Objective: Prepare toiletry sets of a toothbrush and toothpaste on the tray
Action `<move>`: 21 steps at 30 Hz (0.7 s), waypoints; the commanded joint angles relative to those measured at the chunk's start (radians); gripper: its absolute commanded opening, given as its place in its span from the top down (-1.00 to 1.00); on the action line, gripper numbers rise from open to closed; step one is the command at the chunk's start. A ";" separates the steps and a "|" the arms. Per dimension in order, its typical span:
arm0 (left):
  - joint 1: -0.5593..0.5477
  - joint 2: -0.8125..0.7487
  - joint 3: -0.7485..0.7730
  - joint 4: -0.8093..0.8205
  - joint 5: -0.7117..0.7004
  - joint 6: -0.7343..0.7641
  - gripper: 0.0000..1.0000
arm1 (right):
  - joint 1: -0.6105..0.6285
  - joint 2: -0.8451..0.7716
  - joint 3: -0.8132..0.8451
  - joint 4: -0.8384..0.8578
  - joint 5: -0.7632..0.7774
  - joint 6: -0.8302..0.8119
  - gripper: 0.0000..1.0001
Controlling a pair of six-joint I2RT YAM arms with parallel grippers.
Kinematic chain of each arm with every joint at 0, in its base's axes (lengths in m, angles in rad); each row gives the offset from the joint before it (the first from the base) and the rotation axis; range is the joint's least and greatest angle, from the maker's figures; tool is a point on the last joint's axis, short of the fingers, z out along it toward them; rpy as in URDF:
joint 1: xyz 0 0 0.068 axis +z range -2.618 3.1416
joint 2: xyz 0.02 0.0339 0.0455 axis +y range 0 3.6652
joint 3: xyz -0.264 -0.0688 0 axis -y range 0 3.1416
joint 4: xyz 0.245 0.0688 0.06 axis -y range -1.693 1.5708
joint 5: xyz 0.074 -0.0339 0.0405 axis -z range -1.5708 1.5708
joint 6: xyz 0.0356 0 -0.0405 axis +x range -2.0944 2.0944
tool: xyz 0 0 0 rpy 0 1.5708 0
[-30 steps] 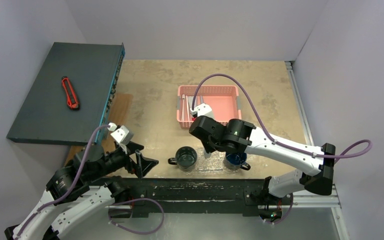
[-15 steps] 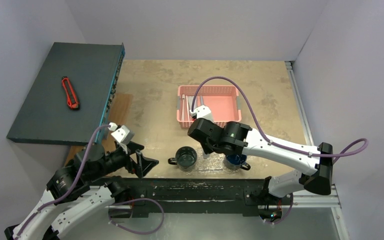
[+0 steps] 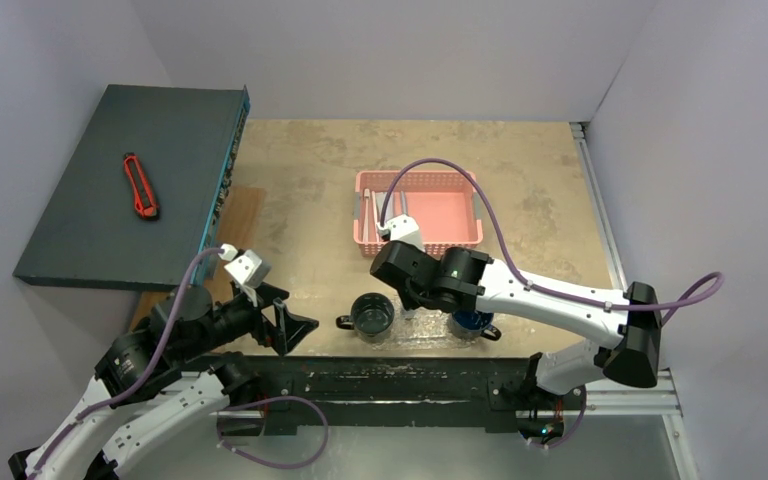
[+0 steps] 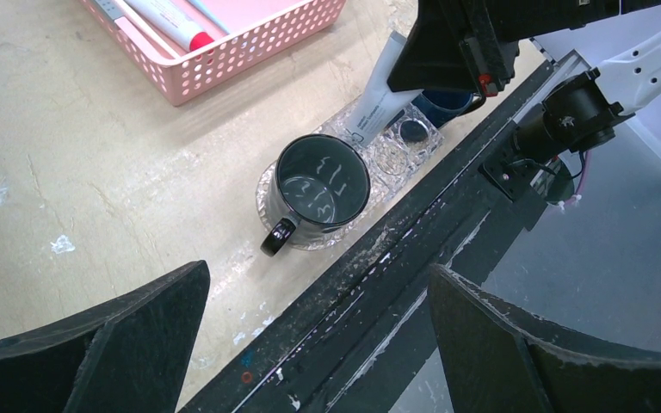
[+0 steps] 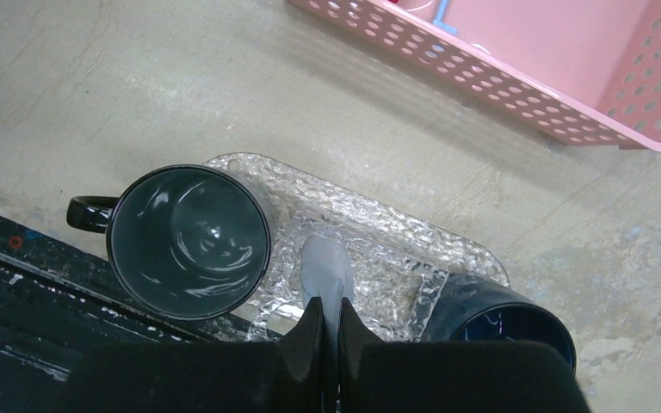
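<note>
My right gripper (image 5: pixel 326 318) is shut on a silvery-grey tube (image 5: pixel 325 268), which hangs end-down over the transparent bumpy tray (image 5: pixel 396 228), between the two mugs. The dark green mug (image 5: pixel 188 241) stands on the tray's left end and is empty. The blue mug (image 5: pixel 503 323) stands on its right end. In the top view the right gripper (image 3: pixel 415 292) is above the tray (image 3: pixel 422 332). My left gripper (image 4: pixel 318 271) is open and empty above the table's front edge, left of the green mug (image 4: pixel 322 185). Another red-capped tube (image 4: pixel 168 19) and a pale-blue toothbrush (image 5: pixel 439 10) lie in the basket.
The pink perforated basket (image 3: pixel 420 208) sits just behind the tray. A dark grey box (image 3: pixel 110 200) with a red utility knife (image 3: pixel 140 185) on it stands at the left. A wooden board (image 3: pixel 240 220) lies beside it. A black rail (image 3: pixel 390 375) runs along the front edge.
My right arm has come down a little with the tube. The left arm has not moved.
</note>
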 commanded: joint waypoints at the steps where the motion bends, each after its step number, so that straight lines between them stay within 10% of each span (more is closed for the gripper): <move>1: -0.002 0.013 -0.005 0.027 0.010 0.000 -0.94 | -0.001 0.002 -0.011 0.047 0.057 0.026 1.00; 21: -0.001 0.012 -0.005 0.024 0.010 0.000 -0.94 | -0.002 -0.005 -0.062 0.094 0.042 0.038 1.00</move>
